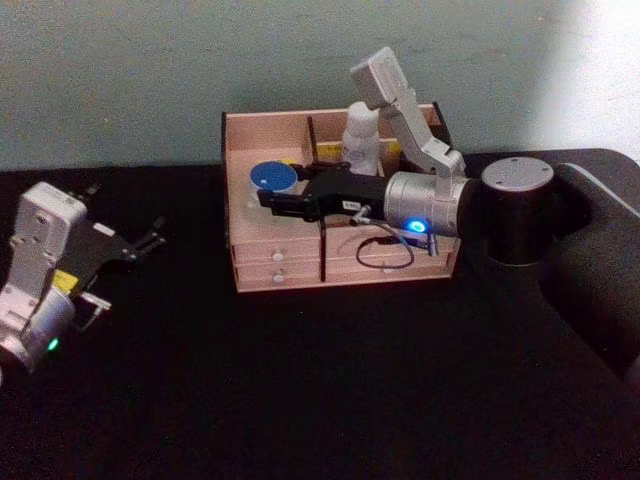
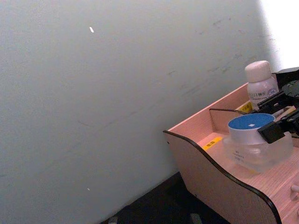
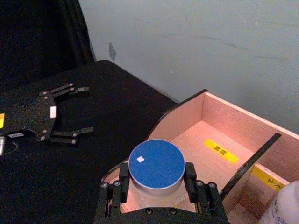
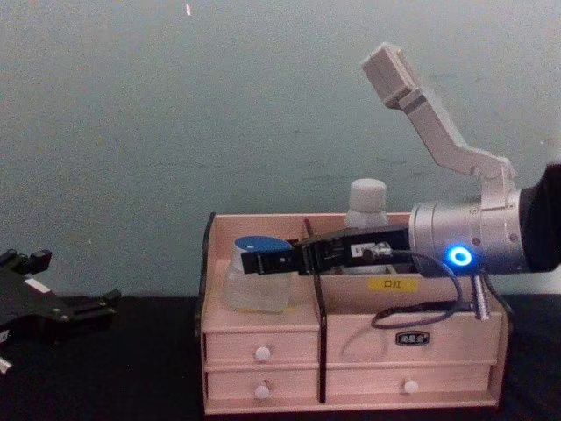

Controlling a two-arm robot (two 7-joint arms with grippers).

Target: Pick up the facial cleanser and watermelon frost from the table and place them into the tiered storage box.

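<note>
Nearest you, your left gripper (image 1: 150,240) rests open and empty above the black table (image 1: 300,400), well left of the box (image 1: 280,275). Farther back, your right gripper (image 1: 268,200) reaches across the box from the right, fingers clamped on a blue-lidded jar (image 1: 272,178) that sits in the box's left compartment. Behind the arm, a white bottle (image 1: 361,140) stands upright in the rear compartment, near the wall (image 1: 200,60).

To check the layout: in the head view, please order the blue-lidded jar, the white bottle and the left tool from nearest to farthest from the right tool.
1. Blue-lidded jar: between the right tool's fingers, left compartment.
2. White bottle: behind the arm, rear of the box.
3. Left tool: far left, over the table.
</note>
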